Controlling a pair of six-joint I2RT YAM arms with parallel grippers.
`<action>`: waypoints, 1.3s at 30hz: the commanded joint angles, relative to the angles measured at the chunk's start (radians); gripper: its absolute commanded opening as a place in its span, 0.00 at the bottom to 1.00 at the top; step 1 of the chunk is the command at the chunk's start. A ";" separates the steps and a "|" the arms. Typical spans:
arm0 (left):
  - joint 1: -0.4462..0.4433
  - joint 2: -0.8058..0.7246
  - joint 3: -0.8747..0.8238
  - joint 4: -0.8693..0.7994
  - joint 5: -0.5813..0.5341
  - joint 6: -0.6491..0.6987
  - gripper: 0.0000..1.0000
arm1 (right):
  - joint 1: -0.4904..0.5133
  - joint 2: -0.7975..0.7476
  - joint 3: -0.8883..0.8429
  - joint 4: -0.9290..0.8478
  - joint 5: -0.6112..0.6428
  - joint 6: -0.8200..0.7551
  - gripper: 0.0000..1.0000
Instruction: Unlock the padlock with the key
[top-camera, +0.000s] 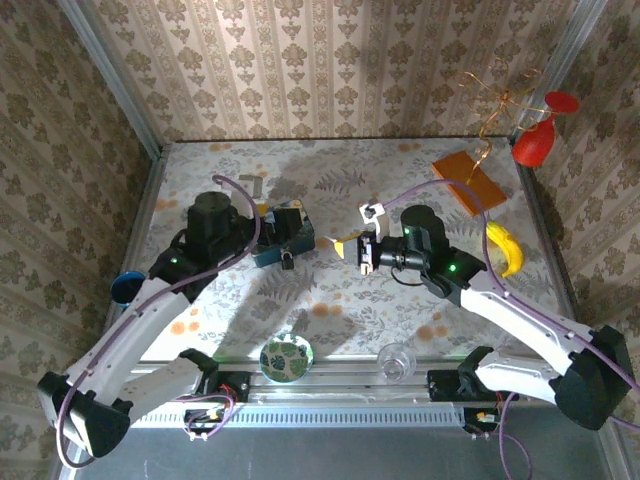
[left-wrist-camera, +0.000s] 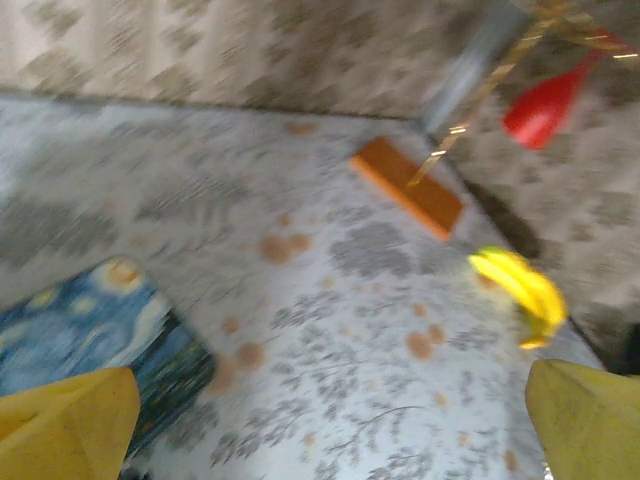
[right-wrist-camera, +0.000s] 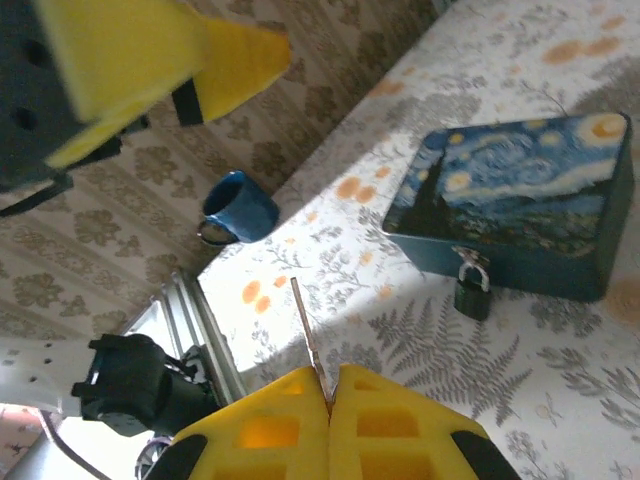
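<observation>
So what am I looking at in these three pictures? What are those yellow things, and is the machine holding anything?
These are two robot arms bolted to a table edge. One picture looks down from above; the other two come from cameras on each wrist, so the yellow blocks are each arm's own jaws. On the table lie a blue painted box with a small padlock hanging at its front, a blue cup, a banana, an orange board and a red vase. The right gripper is shut on a thin key. The left gripper is open and holds nothing.
</observation>
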 joint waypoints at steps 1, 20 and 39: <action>-0.025 0.018 -0.083 -0.052 -0.242 -0.199 1.00 | -0.027 0.041 0.029 -0.038 -0.013 0.057 0.00; -0.228 0.506 -0.016 -0.178 -0.507 -0.310 0.86 | -0.062 0.187 -0.032 -0.107 0.178 0.142 0.00; -0.182 0.728 0.023 -0.114 -0.595 -0.272 0.66 | -0.054 0.254 -0.136 0.027 0.208 0.207 0.00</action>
